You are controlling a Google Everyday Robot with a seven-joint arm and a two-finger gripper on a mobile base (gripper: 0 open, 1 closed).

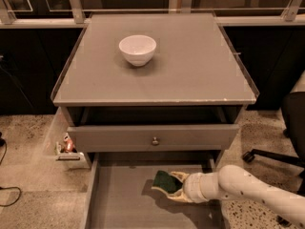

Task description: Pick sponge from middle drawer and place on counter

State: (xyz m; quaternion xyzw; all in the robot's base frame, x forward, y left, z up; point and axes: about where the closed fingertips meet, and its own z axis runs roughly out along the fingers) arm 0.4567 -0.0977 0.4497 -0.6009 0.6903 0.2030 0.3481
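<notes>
The sponge (165, 180), dark green on a yellow layer, is tilted in the right part of the middle drawer (119, 199), a pulled-out grey tray with a flat floor. My gripper (168, 186) reaches in from the right on a white arm, and its pale fingers (179, 176) close around the sponge from above and below. The sponge's far end sits a little above the drawer floor. The counter (190, 66) is the flat grey cabinet top above.
A white bowl (137, 49) stands on the counter at the back left. A drawer front with a small round knob (155, 140) sticks out just above the open drawer. A black office chair (291, 128) stands at the right, and small clutter (66, 149) lies on the floor at the left.
</notes>
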